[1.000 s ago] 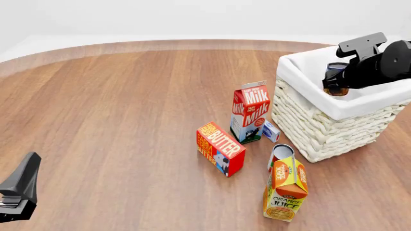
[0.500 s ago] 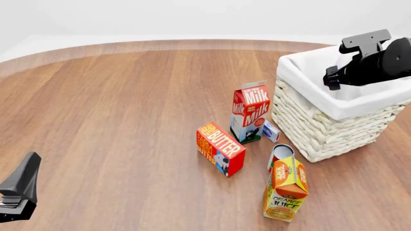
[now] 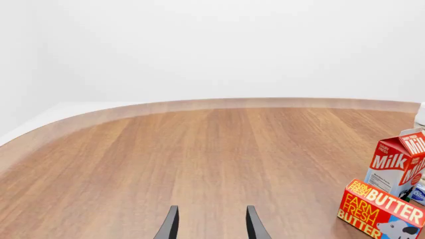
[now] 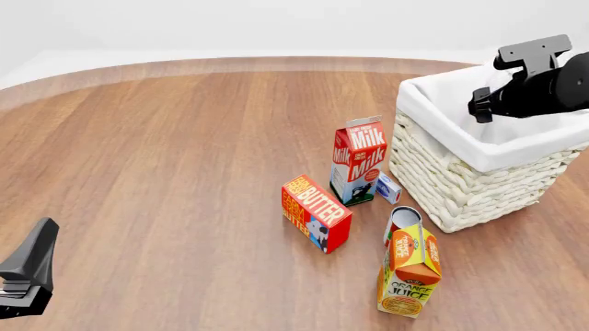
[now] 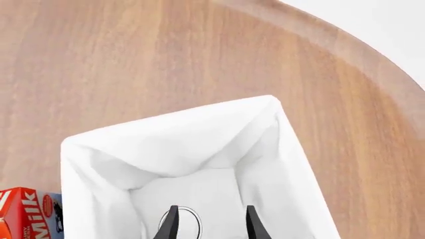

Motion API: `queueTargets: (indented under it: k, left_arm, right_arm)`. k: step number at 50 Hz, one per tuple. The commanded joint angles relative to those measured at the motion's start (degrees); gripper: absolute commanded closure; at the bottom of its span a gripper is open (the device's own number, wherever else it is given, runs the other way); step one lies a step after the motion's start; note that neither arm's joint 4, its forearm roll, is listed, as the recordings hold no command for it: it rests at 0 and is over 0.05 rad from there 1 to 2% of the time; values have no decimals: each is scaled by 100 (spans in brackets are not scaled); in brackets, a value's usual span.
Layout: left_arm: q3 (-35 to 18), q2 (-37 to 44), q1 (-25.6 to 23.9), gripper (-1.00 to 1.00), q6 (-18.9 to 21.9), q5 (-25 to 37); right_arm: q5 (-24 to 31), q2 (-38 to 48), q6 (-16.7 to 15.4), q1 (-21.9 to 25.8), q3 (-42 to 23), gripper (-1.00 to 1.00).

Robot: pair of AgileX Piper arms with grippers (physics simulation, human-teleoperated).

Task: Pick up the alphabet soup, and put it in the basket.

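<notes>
Nearest you, your left gripper (image 4: pixel 23 279) idles low at the table's near edge, its fingers spread apart on nothing, just as it sat a second ago. Farther out, the butter box (image 4: pixel 316 212), milk carton (image 4: pixel 358 160) and orange juice carton (image 4: pixel 410 270) stand untouched. Beyond them, your right gripper (image 5: pixel 208 225) hangs over the basket (image 4: pixel 442 183), fingers parted and empty. A second ago it held the alphabet soup (image 5: pixel 180 222) above the liner; now the can's pale top shows on the basket floor between the fingertips. In my judgement the drop is made, so you need only lift clear.
</notes>
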Motion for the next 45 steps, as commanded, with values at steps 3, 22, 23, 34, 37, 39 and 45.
queueTargets:
  k: [3, 22, 23, 34, 37, 39, 45]
  left_arm:
    - [0, 0, 0, -100, 0, 0]
    - [0, 0, 0, -100, 0, 0]
    - [0, 0, 0, -100, 0, 0]
    - [0, 0, 0, -100, 0, 0]
    - [0, 0, 0, -100, 0, 0]
    - [0, 0, 0, -100, 0, 0]
    - [0, 0, 0, -100, 0, 0]
  right_arm:
    - [-124, -95, -3, -24, 60, -100]
    - [-262, -184, -61, -88, 121, -100]
    - [-270, -185, -52, -106, 118, -100]
    - [-372, -279, 13, -88, 176, -100]
    - [-424, -323, 39, -86, 203, -100]
    - [-457, -349, 51, -91, 220, -100]
    - [-572, -438, 86, -114, 276, -100]
